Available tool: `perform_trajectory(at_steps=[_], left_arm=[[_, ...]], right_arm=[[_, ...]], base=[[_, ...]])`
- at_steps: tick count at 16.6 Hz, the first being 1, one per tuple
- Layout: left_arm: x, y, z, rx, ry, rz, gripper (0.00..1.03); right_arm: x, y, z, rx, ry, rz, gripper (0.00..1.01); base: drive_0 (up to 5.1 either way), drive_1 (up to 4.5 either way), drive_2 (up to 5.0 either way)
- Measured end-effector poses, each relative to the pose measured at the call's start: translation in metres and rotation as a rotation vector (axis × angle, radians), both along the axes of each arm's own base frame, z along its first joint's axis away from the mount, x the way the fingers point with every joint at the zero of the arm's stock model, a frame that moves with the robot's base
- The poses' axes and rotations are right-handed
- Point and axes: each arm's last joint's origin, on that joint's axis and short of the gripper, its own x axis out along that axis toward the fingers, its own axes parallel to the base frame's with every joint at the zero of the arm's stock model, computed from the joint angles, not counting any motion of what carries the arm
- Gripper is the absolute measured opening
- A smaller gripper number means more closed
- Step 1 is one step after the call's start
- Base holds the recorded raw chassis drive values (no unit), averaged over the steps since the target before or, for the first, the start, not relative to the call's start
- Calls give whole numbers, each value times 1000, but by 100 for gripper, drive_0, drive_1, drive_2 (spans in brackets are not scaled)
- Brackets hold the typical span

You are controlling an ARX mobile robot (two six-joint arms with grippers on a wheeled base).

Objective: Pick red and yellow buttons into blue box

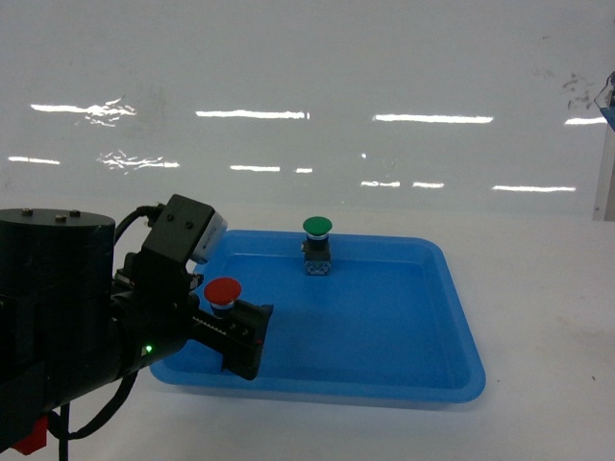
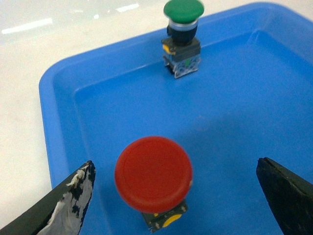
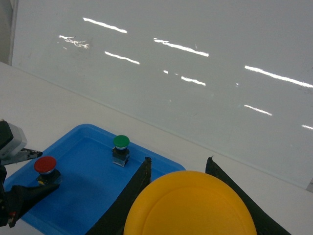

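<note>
The red button [image 2: 153, 174] stands upright in the near left part of a shallow blue tray [image 1: 384, 317]. My left gripper [image 2: 174, 164] is open, one finger on each side of the red cap and both clear of it. In the head view the red button [image 1: 223, 291] sits just above the left gripper [image 1: 219, 312]. My right gripper [image 3: 179, 160] is shut on the yellow button [image 3: 190, 205], whose cap fills the bottom of the right wrist view, held in the air off the tray's right side. The blue box is this tray.
A green-capped button [image 1: 317, 242] stands upright at the back of the tray [image 2: 58, 122]. White tabletop [image 1: 538, 307] surrounds the tray, with a glossy white wall [image 1: 307, 96] behind. My left arm's black body [image 1: 58, 307] fills the near left corner.
</note>
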Motion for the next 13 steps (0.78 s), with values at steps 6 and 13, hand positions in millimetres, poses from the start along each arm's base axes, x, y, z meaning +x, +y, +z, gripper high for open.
perform_trajectory(at_steps=[6,13], left_arm=[[2,6,-12,48,27,0,98],[24,19,-21,96,18,37,98]], right_arm=[[0,0,0,0,0,0,29],[0,0,0,0,0,0,29]], base=[[0,0,0],[0,0,0]])
